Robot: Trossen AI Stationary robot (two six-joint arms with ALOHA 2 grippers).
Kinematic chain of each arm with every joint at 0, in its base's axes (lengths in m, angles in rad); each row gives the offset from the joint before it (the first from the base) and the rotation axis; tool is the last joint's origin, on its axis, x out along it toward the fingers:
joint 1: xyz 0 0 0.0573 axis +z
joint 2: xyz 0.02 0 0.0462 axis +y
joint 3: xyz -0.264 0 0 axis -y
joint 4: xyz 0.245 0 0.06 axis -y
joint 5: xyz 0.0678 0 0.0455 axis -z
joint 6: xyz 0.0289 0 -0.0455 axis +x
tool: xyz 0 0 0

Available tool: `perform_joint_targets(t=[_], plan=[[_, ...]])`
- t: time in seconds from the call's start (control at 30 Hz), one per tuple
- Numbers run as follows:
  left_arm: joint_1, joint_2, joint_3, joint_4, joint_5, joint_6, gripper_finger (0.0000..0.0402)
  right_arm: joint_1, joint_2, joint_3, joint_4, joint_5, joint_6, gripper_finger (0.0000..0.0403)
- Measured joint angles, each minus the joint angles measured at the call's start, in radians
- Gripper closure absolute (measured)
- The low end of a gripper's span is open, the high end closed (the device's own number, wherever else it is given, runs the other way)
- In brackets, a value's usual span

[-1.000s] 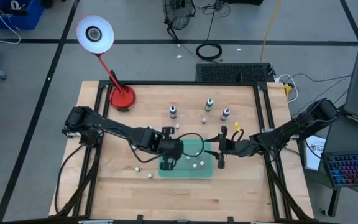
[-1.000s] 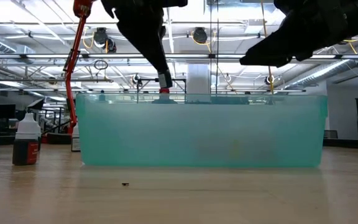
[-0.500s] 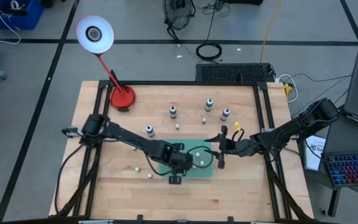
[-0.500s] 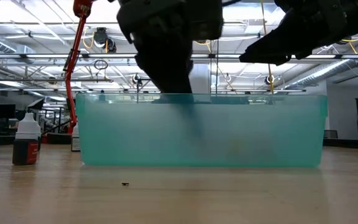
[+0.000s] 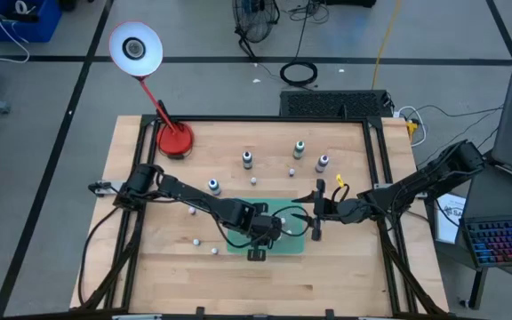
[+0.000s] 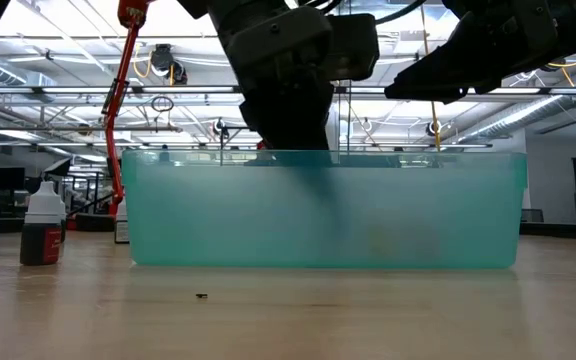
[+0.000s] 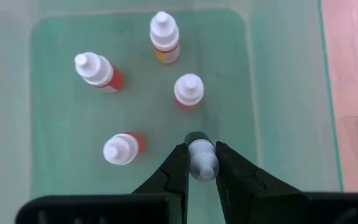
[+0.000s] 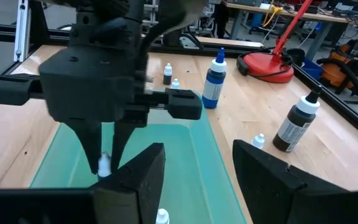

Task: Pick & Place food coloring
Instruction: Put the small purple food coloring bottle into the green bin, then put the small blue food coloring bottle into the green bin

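My left gripper [image 7: 202,163] reaches down inside the green tray [image 5: 293,240] and is shut on a tiny food coloring bottle [image 7: 201,155] with a pale cap. Several more small white-capped bottles with red or orange bodies [image 7: 188,91] stand on the tray floor beyond it. My right gripper [image 8: 197,180] hangs open over the tray's right edge [image 5: 316,220], with nothing between its fingers. In the low view the left gripper [image 6: 288,120] dips behind the tray's near wall [image 6: 323,210], which hides the bottle. My left gripper pinches the bottle's cap [image 7: 202,167] between its two fingers [image 7: 178,169], which come steeply from above. The bottle stands about upright between the fingertips, low inside the tray [image 8: 104,165]. Whether its base touches the tray floor I cannot tell.
Larger bottles stand on the table beyond the tray [image 5: 247,159] [image 5: 300,148] [image 5: 324,163] [image 5: 213,186], with small ones scattered to the tray's left [image 5: 197,240]. A red lamp base [image 5: 175,140] sits at the far left corner. Several bottles [image 6: 43,225] stand left of the tray in the low view.
My left gripper has come down from above the tray rim into the tray, shifting a little toward the table's near right, still shut on the small bottle. The bottle, seen above the rim before, is now below it.
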Motion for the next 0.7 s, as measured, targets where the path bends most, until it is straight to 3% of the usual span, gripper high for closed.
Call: perform_joint_targets(t=[0.33, 0.5, 0.7], plan=[[-0.007, 0.000, 0.000, 0.051, 0.001, 0.000, 0.0202, 0.000, 0.000, 0.000, -0.007, 0.000, 0.000, 0.0225], [-0.007, -0.008, 0.000, 0.062, 0.003, 0.021, 0.0173, 0.000, 0.000, 0.000, -0.008, 0.000, 0.000, 0.0229], [-0.007, -0.051, 0.000, 0.039, 0.007, 0.020, 0.0166, 0.000, 0.000, 0.000, -0.014, 0.000, 0.009, 0.0230]])
